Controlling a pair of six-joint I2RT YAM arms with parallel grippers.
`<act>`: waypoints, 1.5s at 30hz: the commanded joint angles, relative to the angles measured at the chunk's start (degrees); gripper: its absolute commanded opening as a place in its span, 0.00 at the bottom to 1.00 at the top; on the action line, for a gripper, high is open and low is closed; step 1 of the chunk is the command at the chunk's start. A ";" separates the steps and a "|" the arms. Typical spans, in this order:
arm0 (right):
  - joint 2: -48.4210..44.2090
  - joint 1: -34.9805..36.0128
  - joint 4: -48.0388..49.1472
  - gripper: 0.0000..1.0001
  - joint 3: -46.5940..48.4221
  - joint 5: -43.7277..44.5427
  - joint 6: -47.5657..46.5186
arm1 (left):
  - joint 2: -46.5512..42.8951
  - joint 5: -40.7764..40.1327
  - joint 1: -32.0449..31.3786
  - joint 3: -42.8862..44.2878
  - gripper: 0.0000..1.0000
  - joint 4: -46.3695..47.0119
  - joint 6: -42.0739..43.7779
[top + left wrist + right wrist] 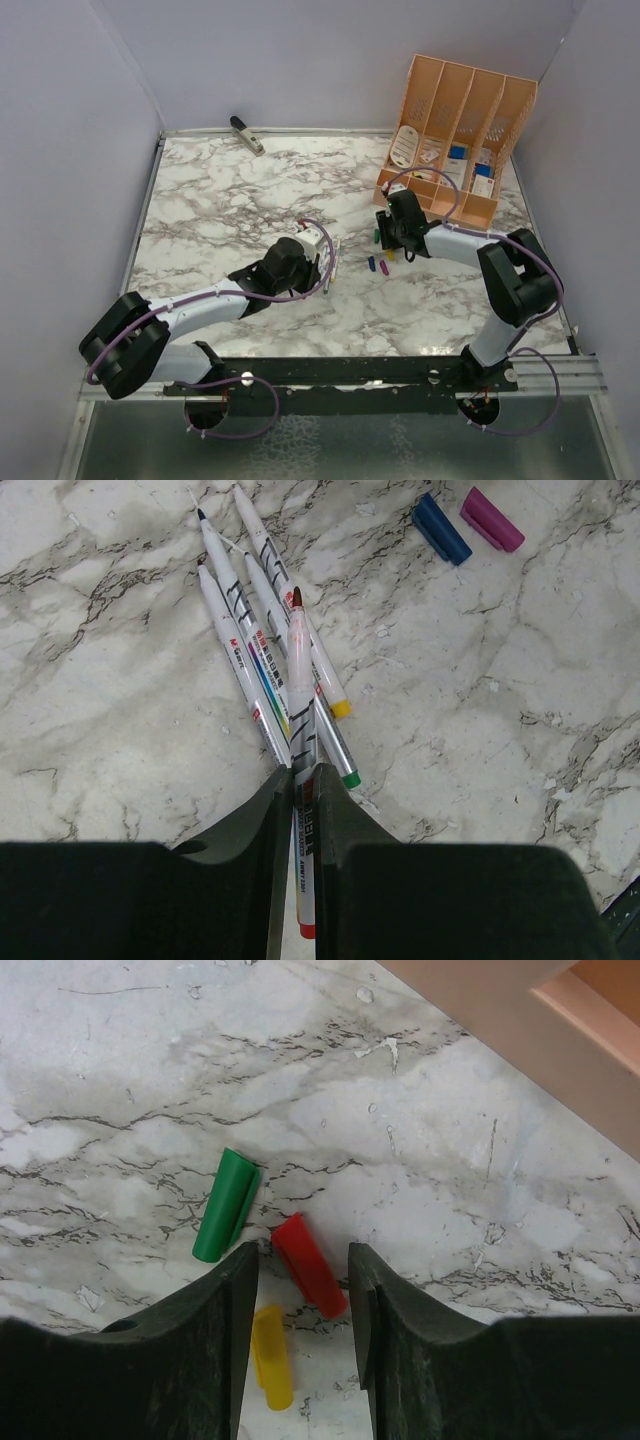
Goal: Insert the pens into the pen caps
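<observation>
**Top view:** L claw (322, 262) sits at pens (331, 265), mid-table (220, 190). R claw (385, 240) is over caps (378, 262), just right of pens.

**L wrist:** L claw is shut on red pen (299, 670), gripped behind mid-barrel. Long axis runs straight fwd from jaws, nib pointing away. Four others lie loose beneath, fanned. Est.: light, stiff, smooth barrel that may pivot in grip.

**R wrist:** R claw is approx. half open and holds nothing. Jaws straddle red cap (310, 1265), which lies diagonal. Green cap (226, 1205) and yellow cap (271, 1355) lie beside it. Est.: caps are tiny, light, hard and slippery. Grip across sides, leaving mouth clear. Mouth end cannot be told.
</observation>
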 commanded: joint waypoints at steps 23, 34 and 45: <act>5.81 -0.16 -10.04 0.04 2.72 1.29 1.61 | -1.28 -3.18 -0.32 -0.31 0.00 0.66 -1.22; -2.81 -0.08 -5.33 0.01 1.88 1.36 1.57 | -2.46 -1.17 -0.34 -0.20 0.00 3.93 0.91; -20.63 -0.10 12.77 0.01 -7.91 -6.56 1.36 | -6.51 6.05 -0.41 -5.09 0.00 19.62 2.27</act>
